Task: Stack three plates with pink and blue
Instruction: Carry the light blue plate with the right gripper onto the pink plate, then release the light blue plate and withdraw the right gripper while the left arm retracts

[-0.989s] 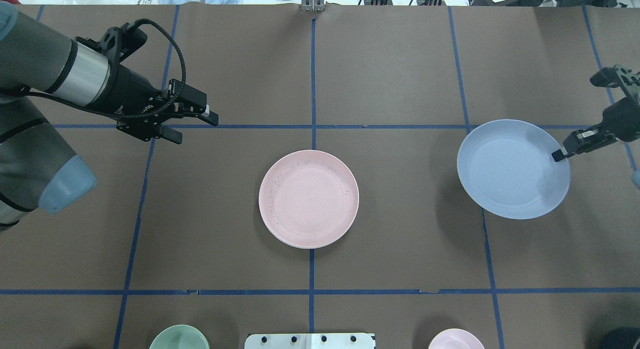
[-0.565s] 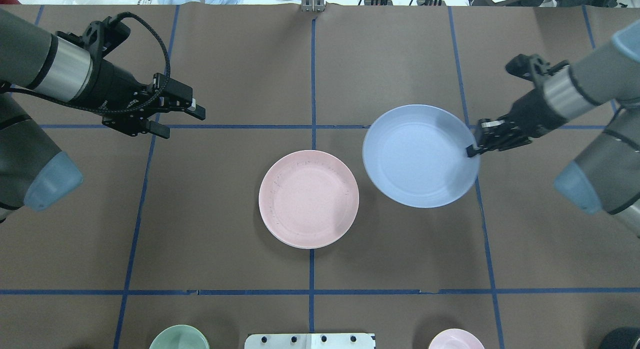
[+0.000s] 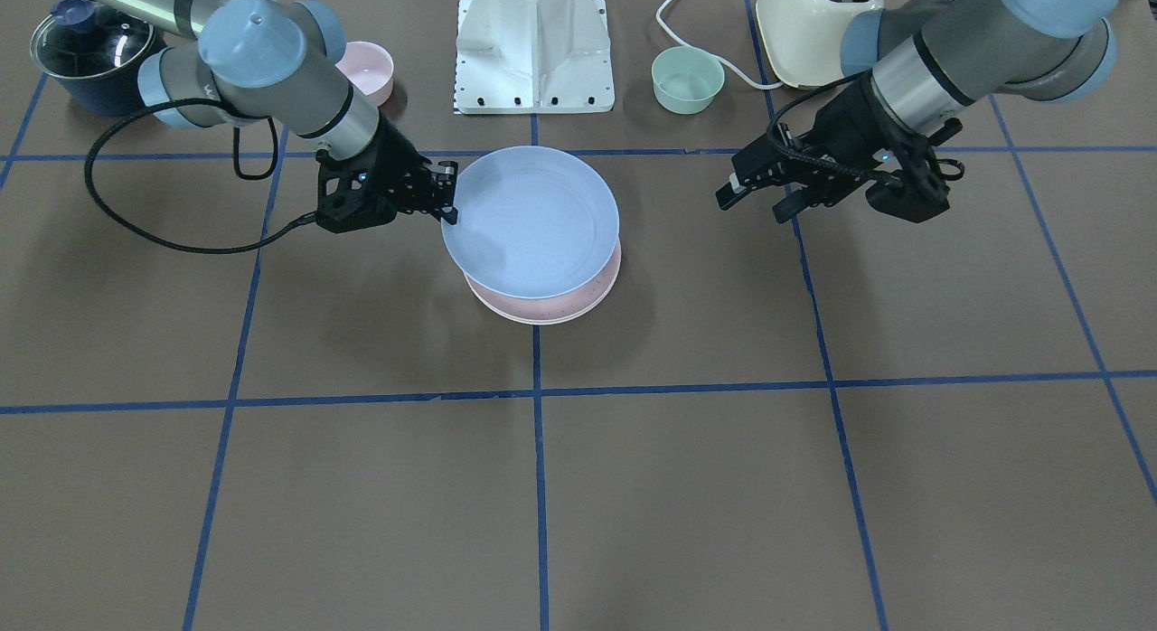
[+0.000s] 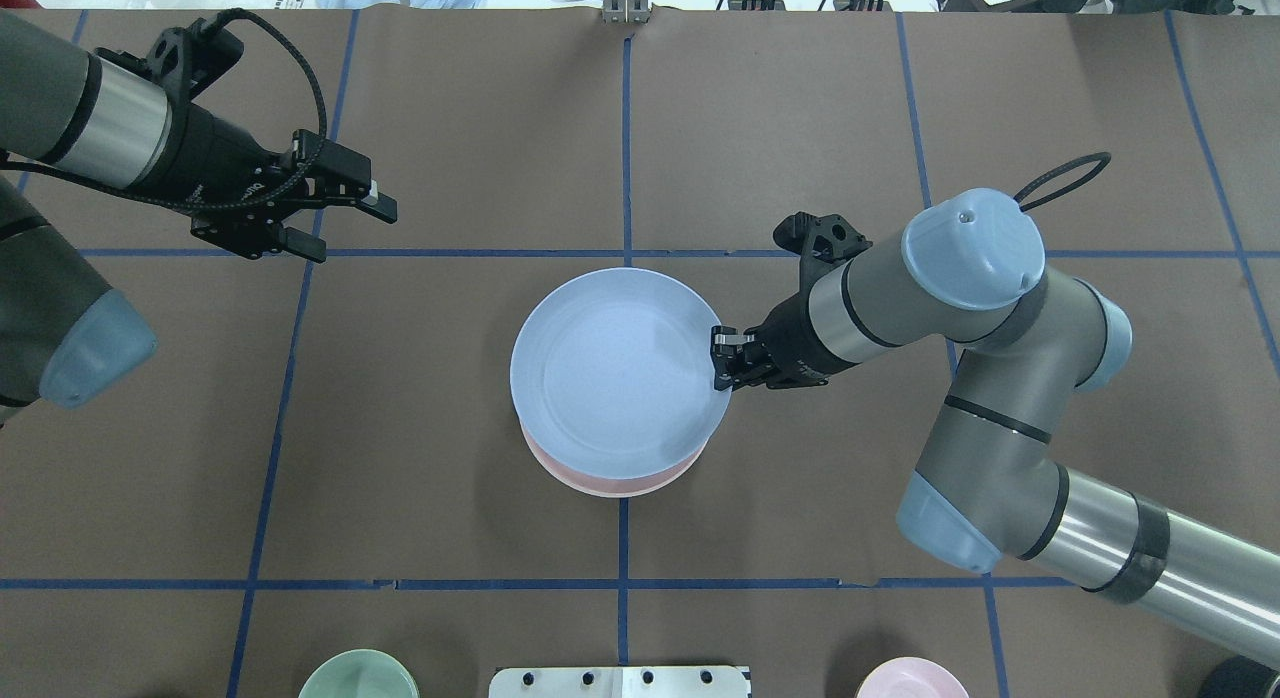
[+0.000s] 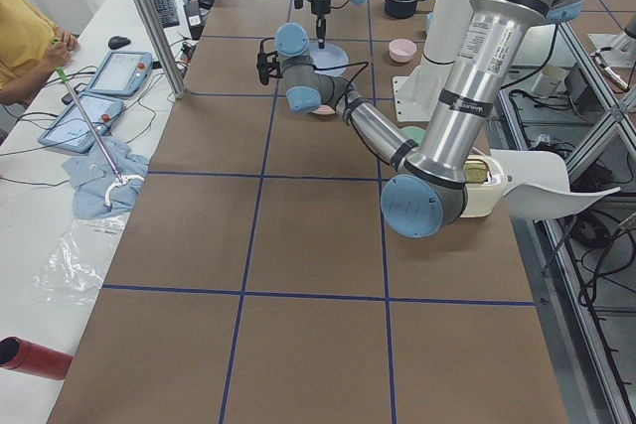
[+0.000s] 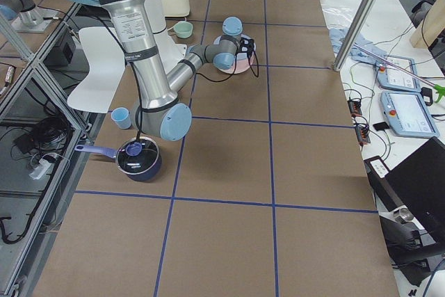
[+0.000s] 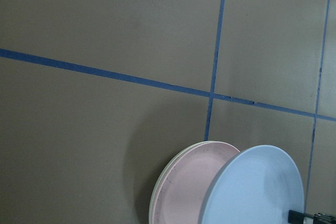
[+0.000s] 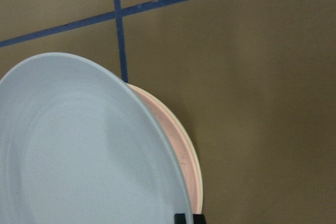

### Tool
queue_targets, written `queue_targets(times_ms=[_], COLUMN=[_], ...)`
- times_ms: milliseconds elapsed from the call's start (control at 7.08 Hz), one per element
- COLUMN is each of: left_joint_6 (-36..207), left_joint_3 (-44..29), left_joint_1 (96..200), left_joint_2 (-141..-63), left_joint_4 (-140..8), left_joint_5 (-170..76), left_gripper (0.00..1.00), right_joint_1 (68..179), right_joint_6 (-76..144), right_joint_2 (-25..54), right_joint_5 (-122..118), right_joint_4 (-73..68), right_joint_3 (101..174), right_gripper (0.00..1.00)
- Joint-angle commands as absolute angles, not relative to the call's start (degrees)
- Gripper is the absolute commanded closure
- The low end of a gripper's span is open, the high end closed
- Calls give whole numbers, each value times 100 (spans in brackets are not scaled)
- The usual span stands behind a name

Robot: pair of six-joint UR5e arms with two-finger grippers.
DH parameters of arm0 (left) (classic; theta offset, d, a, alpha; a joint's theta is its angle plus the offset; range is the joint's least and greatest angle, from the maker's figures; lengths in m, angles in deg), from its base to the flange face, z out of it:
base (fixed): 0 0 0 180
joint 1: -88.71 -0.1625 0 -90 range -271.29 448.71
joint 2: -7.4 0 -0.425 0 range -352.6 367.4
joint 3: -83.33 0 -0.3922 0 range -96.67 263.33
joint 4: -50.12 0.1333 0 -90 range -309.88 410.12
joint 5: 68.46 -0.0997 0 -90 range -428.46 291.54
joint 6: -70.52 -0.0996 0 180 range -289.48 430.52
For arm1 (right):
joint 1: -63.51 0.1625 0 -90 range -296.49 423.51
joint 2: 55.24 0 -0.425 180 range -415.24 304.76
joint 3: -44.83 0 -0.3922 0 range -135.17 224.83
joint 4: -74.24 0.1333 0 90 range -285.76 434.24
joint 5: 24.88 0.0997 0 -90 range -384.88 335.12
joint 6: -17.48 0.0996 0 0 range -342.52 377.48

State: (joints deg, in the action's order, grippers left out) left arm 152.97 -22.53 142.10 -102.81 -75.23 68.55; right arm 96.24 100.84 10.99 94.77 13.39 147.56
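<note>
R gripper [image 4: 720, 361] fingers clamped on rim of blue plate [image 4: 610, 373]. It's tilted over pink plate [image 4: 600, 485], covering most of it; can't tell if touching. Cream plate [image 8: 200, 190] lies under pink plate. L gripper [image 4: 350, 230] fingers spread, empty, well apart from pink plate.

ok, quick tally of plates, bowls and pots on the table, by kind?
Plates: 3 (blue plate, pink plate, cream-white plate under the pink)
Bowls: 2 (pink bowl, green bowl)
Pots: 1 (dark blue pot, lidded)
Total: 6
</note>
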Motion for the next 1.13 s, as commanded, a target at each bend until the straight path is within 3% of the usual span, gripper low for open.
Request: queue_targets(times_ms=[0,141,283,565,989], left_joint_6=[15297,15305,15305,15305,13668], left_joint_3=[-2284,-2284,-2284,-2275,-2319], left_joint_1=[14206,14206,14206,14206,14329], left_joint_2=[-10290,-10290,-10290,-10246,-9502], left_joint_4=[-7513,-7512,-7521,-7521,-7556], left_joint_5=[6848,6848,6848,6761,6384], left_gripper=[1,1,1,1,1], right_joint_1=[9507,9420,9349,9444,10357], right_joint_6=[10150,10098,10071,10080,8816], right_joint_2=[1085,1111,1103,1260,2319], right_joint_5=[9351,9325,9072,9043,9175], right_joint_4=[1351,1351,1360,1351,1290], right_joint_3=[14714,14635,14530,14738,14855], right_gripper=[100,33,0,0,0])
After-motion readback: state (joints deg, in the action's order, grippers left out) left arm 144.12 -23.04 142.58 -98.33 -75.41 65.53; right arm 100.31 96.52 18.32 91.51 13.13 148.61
